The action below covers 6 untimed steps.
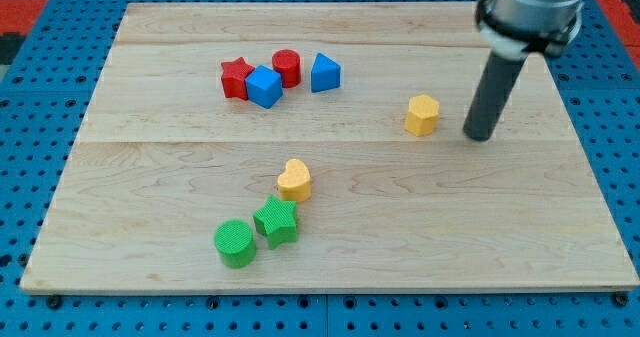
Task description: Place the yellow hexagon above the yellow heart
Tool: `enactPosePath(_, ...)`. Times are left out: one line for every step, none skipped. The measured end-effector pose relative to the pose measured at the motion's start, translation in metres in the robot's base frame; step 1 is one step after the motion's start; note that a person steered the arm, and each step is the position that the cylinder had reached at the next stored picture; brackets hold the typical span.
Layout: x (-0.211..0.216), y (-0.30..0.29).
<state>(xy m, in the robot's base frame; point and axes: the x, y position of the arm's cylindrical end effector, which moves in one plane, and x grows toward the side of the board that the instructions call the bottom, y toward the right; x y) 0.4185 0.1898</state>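
The yellow hexagon point(422, 115) sits just to the view's left of my tip point(479, 136), near but not touching it. My tip is a bare rod on the wooden board point(560, 217), grasping nothing. The yellow heart point(294, 180) lies well off to the tip's lower left, touching the green star point(276, 222), with the green cylinder point(235, 243) just beside the star

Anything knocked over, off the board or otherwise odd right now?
Nothing stands out. All eight blocks sit flat on the board; the yellow hexagon lies apart from the yellow heart, with my tip to its right.
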Motion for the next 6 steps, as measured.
enactPosePath(-0.012,-0.007)
enactPosePath(-0.011,-0.100)
enactPosePath(0.018,-0.188)
enactPosePath(0.005,-0.203)
enactPosePath(-0.048,-0.182)
enactPosePath(-0.067,-0.188)
